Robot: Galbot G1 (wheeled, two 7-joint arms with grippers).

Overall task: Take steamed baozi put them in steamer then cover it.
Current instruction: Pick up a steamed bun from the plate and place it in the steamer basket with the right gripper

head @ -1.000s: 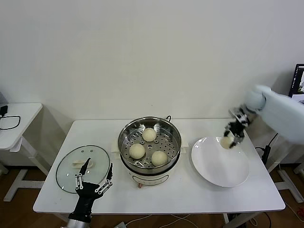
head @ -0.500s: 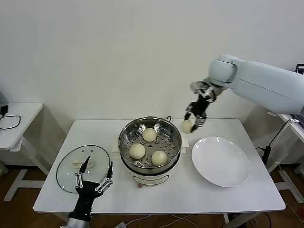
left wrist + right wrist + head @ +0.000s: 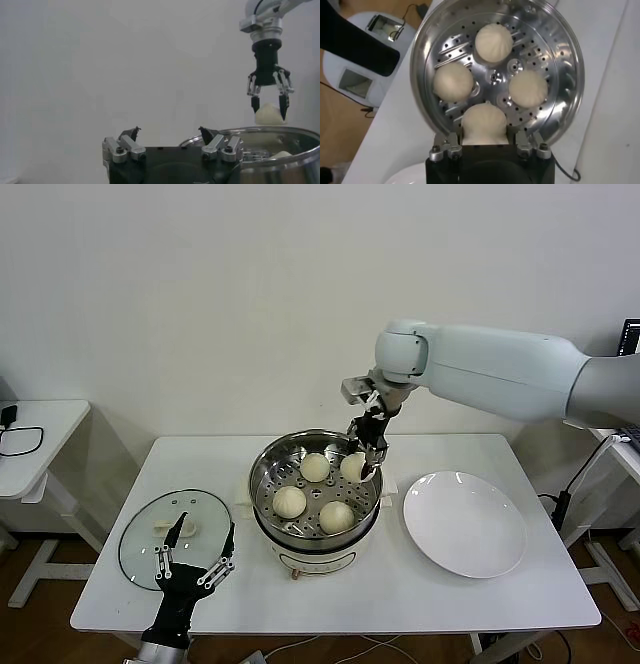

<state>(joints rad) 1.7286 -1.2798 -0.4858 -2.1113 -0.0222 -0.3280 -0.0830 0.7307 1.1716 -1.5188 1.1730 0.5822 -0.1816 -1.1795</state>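
The steamer [image 3: 262, 484] is a shiny steel pot on a white base at the table's middle. Three cream-white baozi [image 3: 289, 501] lie on its perforated tray [image 3: 492, 77]. My right gripper [image 3: 364, 460] is shut on a fourth baozi [image 3: 352, 466] and holds it just above the tray's back right part; this baozi also shows in the right wrist view [image 3: 484, 123]. My left gripper [image 3: 196, 556] is open and empty at the table's front left, near the glass lid [image 3: 140, 544].
A flat white plate [image 3: 465, 524] lies bare to the right of the steamer. The glass lid lies flat on the table's left part. A small white side table [image 3: 30, 439] stands at far left.
My right gripper has carried the baozi from above the plate leftward, up over the steamer's rim and down over the tray. The left arm has not moved.
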